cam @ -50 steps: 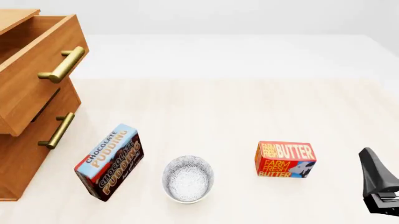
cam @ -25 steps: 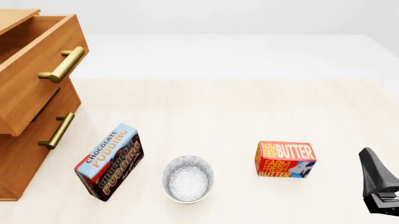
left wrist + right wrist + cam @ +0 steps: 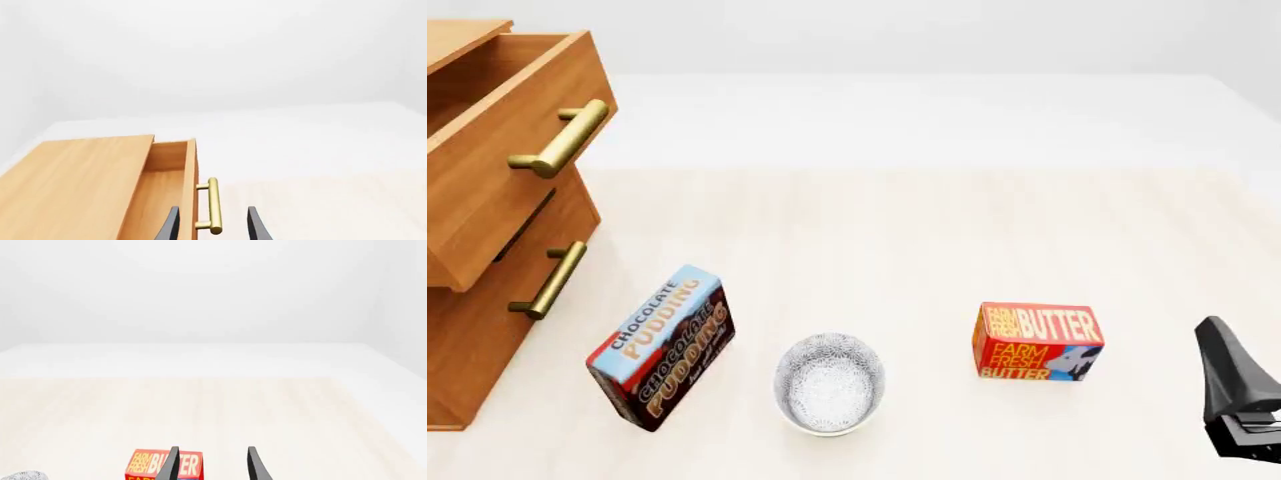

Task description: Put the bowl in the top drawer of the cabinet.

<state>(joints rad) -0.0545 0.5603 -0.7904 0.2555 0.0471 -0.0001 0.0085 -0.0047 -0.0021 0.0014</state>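
Status: I judge the task to be at an early stage. The top drawer [image 3: 507,150] of the cabinet [image 3: 481,330] already stands pulled out, its brass handle [image 3: 561,140] forward of the lower drawer's handle [image 3: 550,282], so the opening step reads as complete. The bowl [image 3: 830,384] has not been picked up. It sits upright on the bench [image 3: 894,230], near the front edge, between the chocolate pudding box [image 3: 662,346] and the butter box [image 3: 1038,342], touching neither, and well apart from the cabinet.

Remaining work, as I assess it: grasp the bowl, lift it, carry it over to the drawer, and release it inside.

Left jaws [image 3: 212,225]: released, holding nothing. In the left wrist view they point toward the drawer handle [image 3: 213,206], with the fingers showing on either side of its near end. Whether they touch it I cannot tell. This arm does not appear in the front view.

Right jaws [image 3: 212,465]: released, holding nothing. In the right wrist view they point toward the butter box [image 3: 163,466], with the bowl's rim [image 3: 25,475] just visible at the frame edge.

Change against the earlier front frames: none detected. Every object and the right gripper [image 3: 1236,395] occupy the same positions.
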